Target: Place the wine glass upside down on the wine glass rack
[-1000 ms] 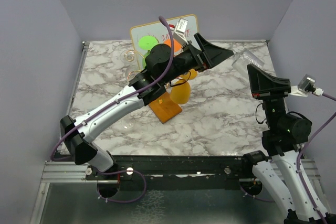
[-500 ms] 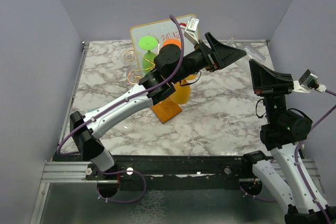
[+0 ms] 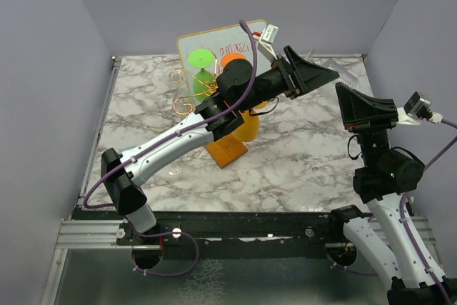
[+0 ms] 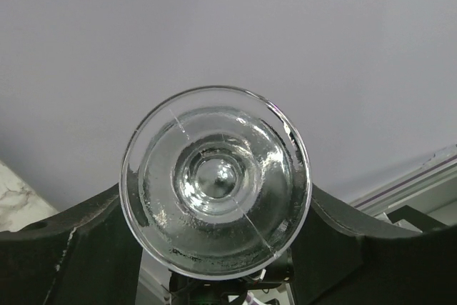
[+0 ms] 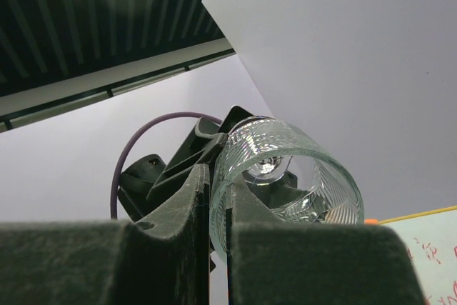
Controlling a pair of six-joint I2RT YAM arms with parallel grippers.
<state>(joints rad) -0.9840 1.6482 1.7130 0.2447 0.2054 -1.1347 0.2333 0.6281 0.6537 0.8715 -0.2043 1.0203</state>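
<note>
Wine glass (image 3: 344, 74) hung in mid-air, the wall of its rim clamped by the right hand (image 5: 218, 198). Its long axis pointed foot-first at the left hand (image 3: 319, 76), whose fingers stood apart, flanking the foot. The wine glass rack (image 3: 227, 151) stood on the table (image 3: 300, 166) under the left arm, nearer that hand.

We see a white-and-grey marbled table (image 3: 300, 155). Near its middle, the wine glass rack (image 3: 227, 149) stands on its flat orange-brown wooden base. Behind the rack, at the table's far edge, a framed whiteboard (image 3: 207, 39) stands propped. Nearer than the rack and to its left lies a small clear object (image 3: 173, 171) that we cannot identify.
</note>
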